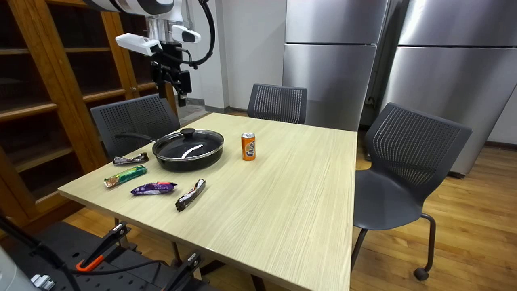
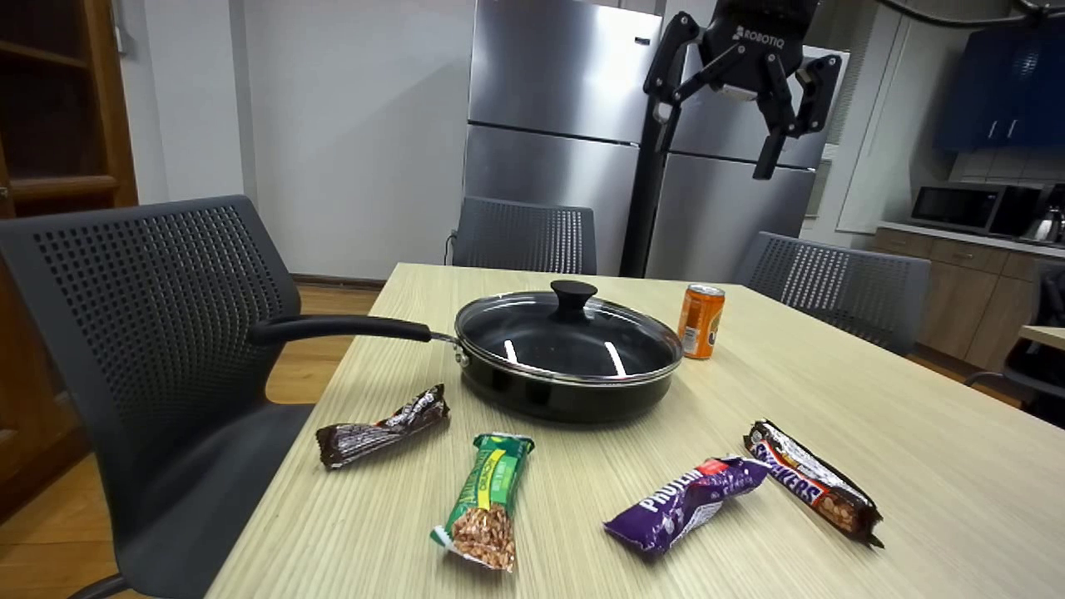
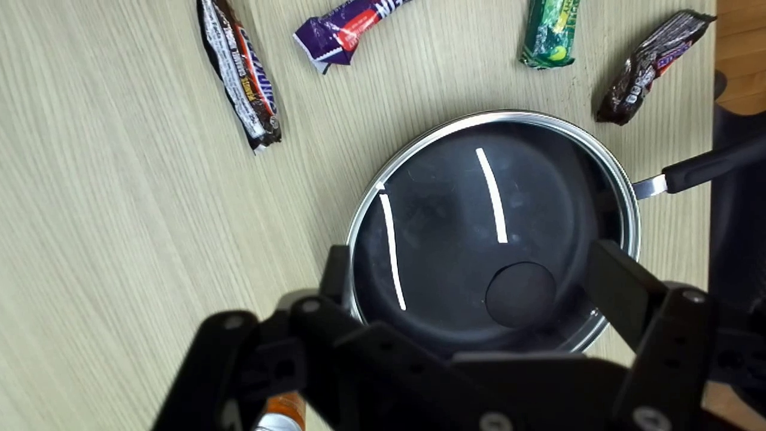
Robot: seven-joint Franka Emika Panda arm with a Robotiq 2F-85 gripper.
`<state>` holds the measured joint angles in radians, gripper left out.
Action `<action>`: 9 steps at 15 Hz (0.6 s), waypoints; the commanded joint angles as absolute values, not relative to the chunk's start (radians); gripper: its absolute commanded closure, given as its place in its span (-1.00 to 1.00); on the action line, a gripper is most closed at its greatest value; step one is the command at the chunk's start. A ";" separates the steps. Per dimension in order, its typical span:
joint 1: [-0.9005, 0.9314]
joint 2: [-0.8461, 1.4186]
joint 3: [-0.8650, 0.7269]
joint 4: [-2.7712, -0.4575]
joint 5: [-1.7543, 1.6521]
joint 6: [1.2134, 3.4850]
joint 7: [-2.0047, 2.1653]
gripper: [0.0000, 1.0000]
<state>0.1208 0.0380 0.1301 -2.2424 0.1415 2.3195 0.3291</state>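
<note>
My gripper [image 1: 172,99] hangs in the air above the table, its jaws wide apart with nothing between them. Below it in the wrist view, the round black lid knob [image 3: 520,294] shows between the fingers, apart from them. The glass lid [image 2: 532,341] rests on a black pan [image 2: 566,399], whose handle [image 2: 341,329] reaches past the table edge. Beside the pan stands an orange Fanta can [image 1: 248,147], mostly hidden by the gripper in the wrist view. Several wrapped bars lie nearby: a Snickers [image 2: 811,478], a purple one [image 2: 686,503], a green one [image 2: 487,499] and a dark brown one [image 2: 383,428].
Dark chairs surround the pale wooden table [image 1: 282,194], one chair [image 2: 166,333] close by the pan handle. Two steel refrigerators [image 1: 329,81] stand behind. A wooden cabinet [image 1: 60,101] lines one side. Clamps [image 1: 101,250] sit on the robot's dark stand near the table's edge.
</note>
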 commanded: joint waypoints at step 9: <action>0.183 0.305 0.116 -1.991 0.107 2.307 0.456 -1.00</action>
